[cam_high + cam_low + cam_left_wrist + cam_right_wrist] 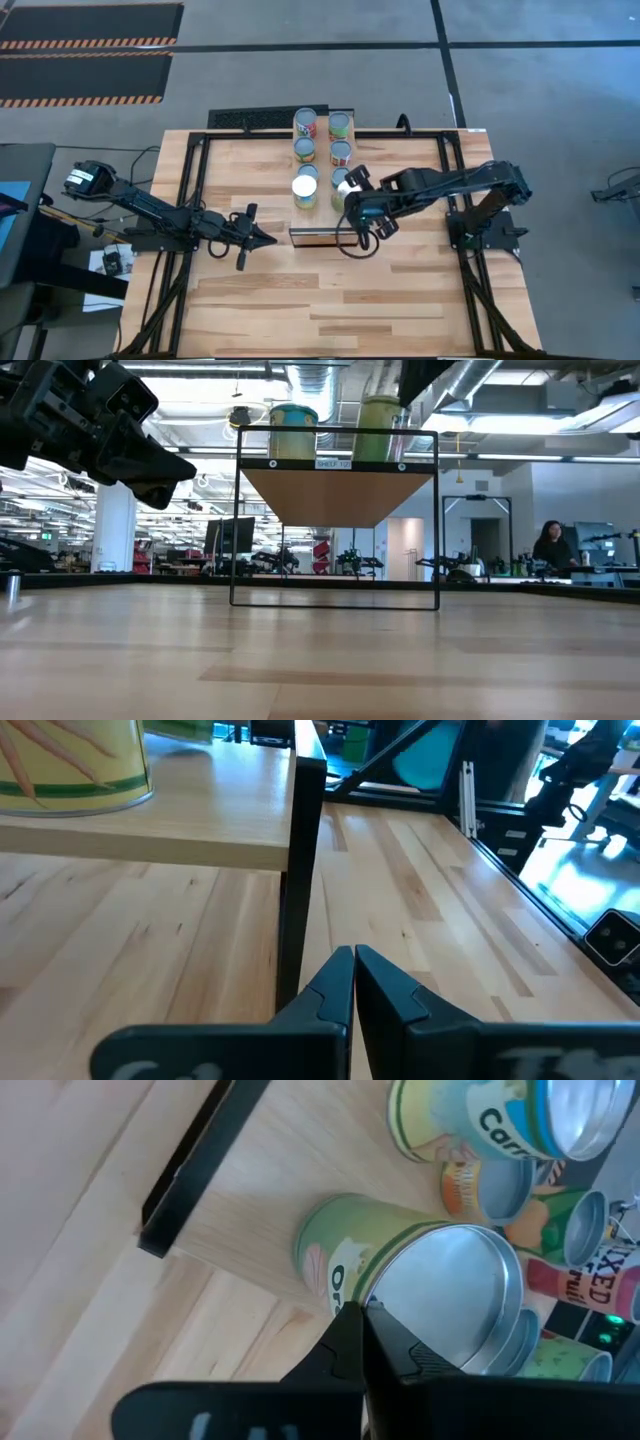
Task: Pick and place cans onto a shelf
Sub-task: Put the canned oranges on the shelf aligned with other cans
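The shelf (322,165) is a long light-wood board on a black frame in the middle of the table. Several cans stand on it in two rows, among them a white-topped can (305,185) and a green-labelled can (350,1250) with a grey top near the shelf's near end. My right gripper (357,1318) is shut and slants down right over this can's near rim; it also shows in the high view (352,207). My left gripper (270,238) is shut, level above the table, just left of the shelf's near end (300,870). My right gripper's shut fingertips (345,1330) stand at the near rim (385,1295) of the green-labelled can, coming slanting from above on the shelf's near side. Whether they touch the rim I cannot tell. The can stands upright on the shelf.
In the low view the shelf board (340,495) sits high on thin black legs with free room beneath. The black table frame (190,180) runs along both sides. A person (552,545) sits in the room beyond the table. The near half of the tabletop (330,300) is bare wood.
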You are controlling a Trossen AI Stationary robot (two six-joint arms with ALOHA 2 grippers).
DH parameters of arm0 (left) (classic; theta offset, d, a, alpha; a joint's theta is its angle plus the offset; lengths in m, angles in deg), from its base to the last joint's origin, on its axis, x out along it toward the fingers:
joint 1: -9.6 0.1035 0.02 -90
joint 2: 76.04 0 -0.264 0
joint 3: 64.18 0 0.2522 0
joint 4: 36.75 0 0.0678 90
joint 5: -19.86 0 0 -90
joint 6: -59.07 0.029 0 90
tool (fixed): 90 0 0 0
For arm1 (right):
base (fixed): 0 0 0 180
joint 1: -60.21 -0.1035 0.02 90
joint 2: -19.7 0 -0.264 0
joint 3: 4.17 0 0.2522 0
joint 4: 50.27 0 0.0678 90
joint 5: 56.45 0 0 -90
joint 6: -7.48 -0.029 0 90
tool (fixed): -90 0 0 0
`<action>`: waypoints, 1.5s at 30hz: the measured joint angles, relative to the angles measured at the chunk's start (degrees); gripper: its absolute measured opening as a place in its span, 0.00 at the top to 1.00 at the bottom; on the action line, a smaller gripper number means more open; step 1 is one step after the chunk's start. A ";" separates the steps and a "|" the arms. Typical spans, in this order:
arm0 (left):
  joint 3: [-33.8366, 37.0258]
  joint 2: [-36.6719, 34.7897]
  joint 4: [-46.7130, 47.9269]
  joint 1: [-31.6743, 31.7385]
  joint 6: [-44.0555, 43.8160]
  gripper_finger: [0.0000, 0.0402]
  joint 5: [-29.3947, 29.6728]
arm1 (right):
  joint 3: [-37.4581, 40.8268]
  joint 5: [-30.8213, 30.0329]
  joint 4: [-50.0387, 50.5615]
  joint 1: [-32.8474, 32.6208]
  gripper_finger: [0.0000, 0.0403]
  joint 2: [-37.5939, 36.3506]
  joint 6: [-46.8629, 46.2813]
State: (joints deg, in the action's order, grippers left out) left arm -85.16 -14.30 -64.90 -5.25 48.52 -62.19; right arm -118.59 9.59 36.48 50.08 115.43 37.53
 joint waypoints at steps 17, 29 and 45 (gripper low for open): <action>0.00 0.00 0.04 0.00 0.02 1.00 -0.04 | 0.00 -0.14 -0.35 0.91 0.81 -0.02 -1.99; 0.00 0.00 0.44 0.00 0.02 1.00 -0.04 | -0.01 -2.23 -3.91 -0.08 0.81 -1.50 -2.63; 0.00 0.00 1.75 0.00 0.00 1.00 -0.01 | 11.31 2.93 -2.75 1.87 0.97 -12.61 -18.12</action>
State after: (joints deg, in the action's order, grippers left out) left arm -85.16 -14.30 -63.15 -5.25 48.52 -62.21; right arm -107.28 12.52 33.73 51.95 102.82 19.40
